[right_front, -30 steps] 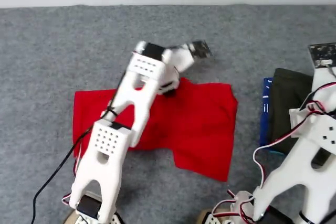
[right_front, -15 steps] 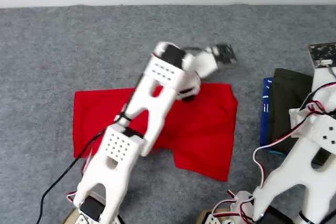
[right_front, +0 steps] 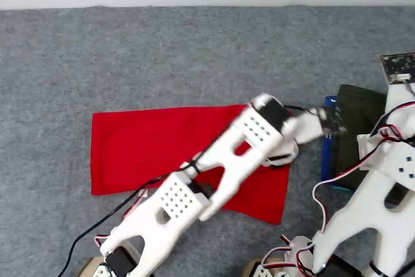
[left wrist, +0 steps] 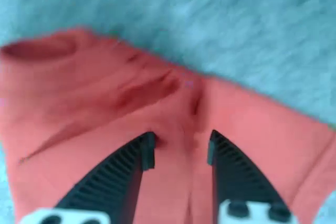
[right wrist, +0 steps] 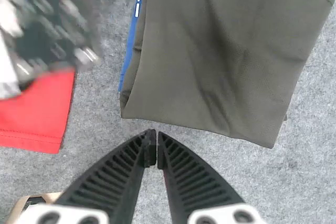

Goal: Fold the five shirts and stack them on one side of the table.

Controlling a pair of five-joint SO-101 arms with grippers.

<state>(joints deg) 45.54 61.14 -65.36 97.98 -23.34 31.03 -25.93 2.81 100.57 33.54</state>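
Red shirt (right_front: 142,147) lies spread flat on the grey table (right_front: 194,50), a wide strip of cloth near the middle. The left arm (right_front: 220,160) stretches diagonally across it toward the robot's right. The left gripper (left wrist: 178,150) sits over the shirt's right-hand part, close to that edge. In the left wrist view its two black jaws stand moderately apart with nothing clamped between them. Wrinkled red fabric (left wrist: 79,103) lies directly under them, and a crease runs up from the gap. Whether the tips touch the cloth cannot be told.

Just beyond the shirt's right edge, across a narrow strip of table, lies a folded stack. An olive shirt (right wrist: 226,51) lies on top of a blue shirt (right wrist: 131,45), whose edge shows along the side facing the red one. The right gripper (right wrist: 156,148) hangs over bare table just beside the olive shirt's near edge. Its jaws are pressed together and grip nothing. The right arm (right_front: 382,186) stands beside the stack.
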